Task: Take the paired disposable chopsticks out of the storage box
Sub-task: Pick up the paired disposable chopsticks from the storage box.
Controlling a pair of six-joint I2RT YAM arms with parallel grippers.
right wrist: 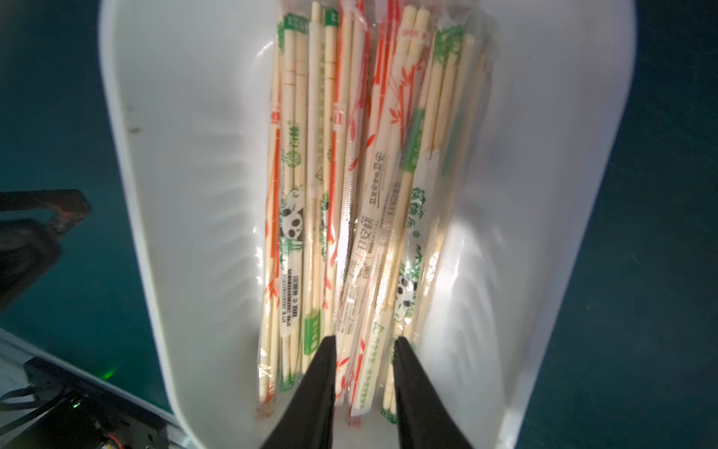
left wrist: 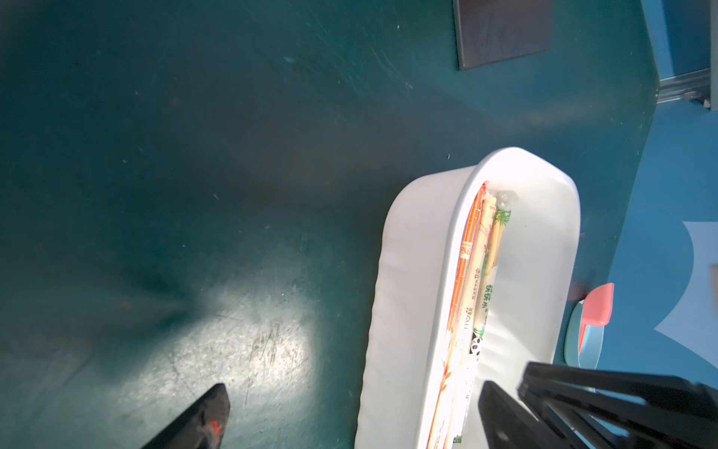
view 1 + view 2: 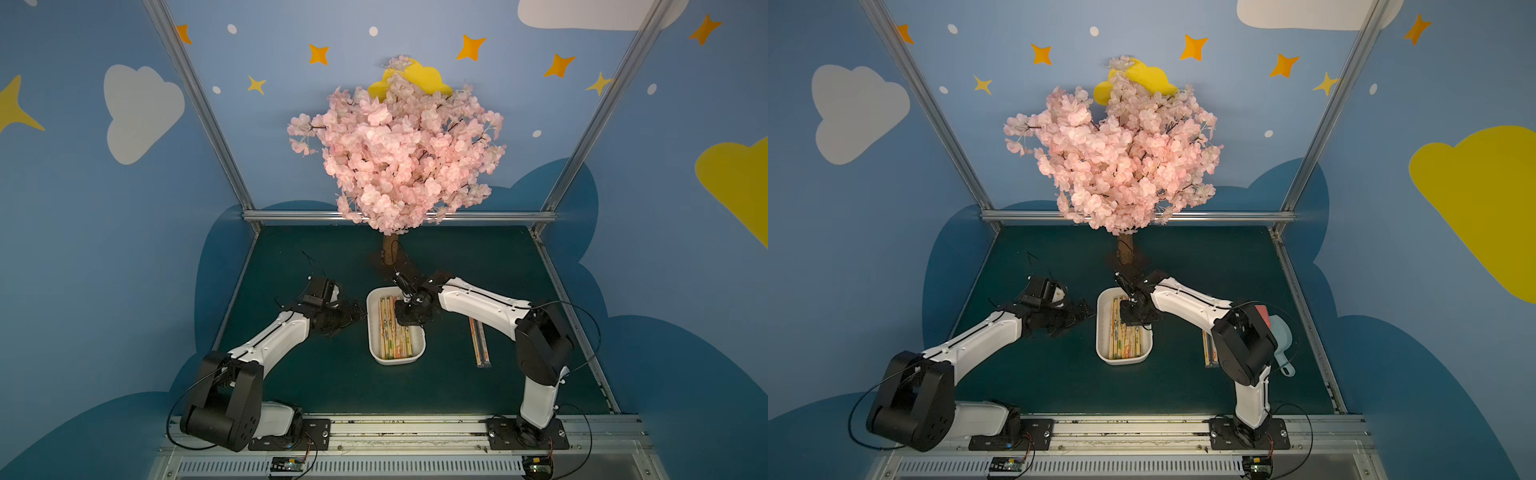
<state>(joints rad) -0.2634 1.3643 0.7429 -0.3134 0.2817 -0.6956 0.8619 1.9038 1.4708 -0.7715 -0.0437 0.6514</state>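
Dark-green tabletop (image 3: 332,382), blue cloud-painted walls (image 3: 83,249)

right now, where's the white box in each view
Top view: box centre, just under the tree trunk.
Top view: same spot.
Left wrist: its long outer wall, from the side.
Right wrist: its inside fills the picture.
Shared landmark: the chopsticks in it.
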